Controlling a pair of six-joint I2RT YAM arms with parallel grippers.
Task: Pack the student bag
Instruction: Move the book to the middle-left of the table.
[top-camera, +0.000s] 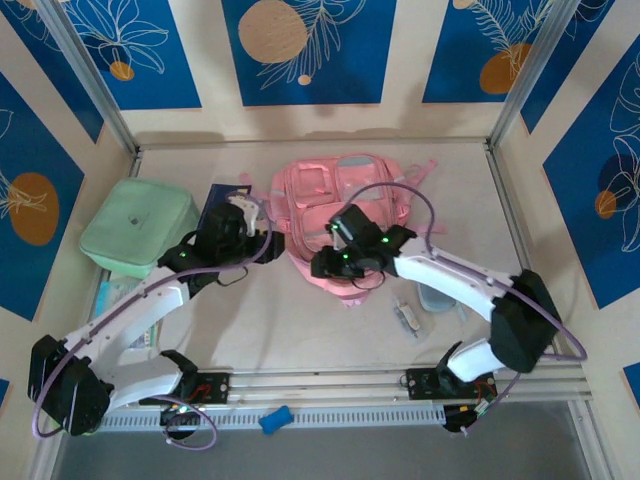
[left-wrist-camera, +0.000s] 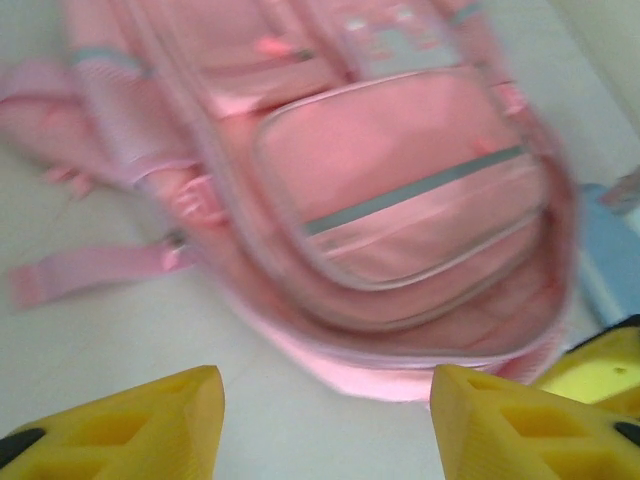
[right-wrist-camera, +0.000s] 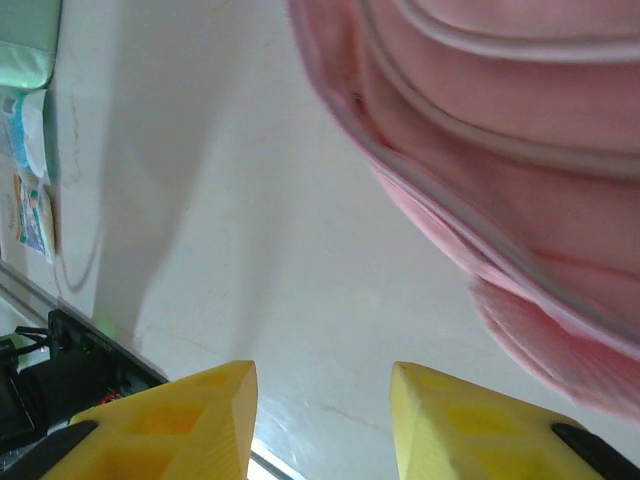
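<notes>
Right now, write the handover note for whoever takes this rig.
Left gripper: open, empty, over the table just left of the student bag.
Right gripper: open, empty, at the bag's near end.
Bag lies flat mid-table; mint green case to its left, small loose items to its right.
Done: nothing visibly packed.
Left: probably everything, getting the loose items into the bag.

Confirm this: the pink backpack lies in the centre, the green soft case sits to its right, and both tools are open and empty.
Wrong on one point: the green soft case sits to the left of the pink backpack, as the top view shows. The rest stands: the backpack lies in the centre, and the left tool and right tool are open and empty.
</notes>
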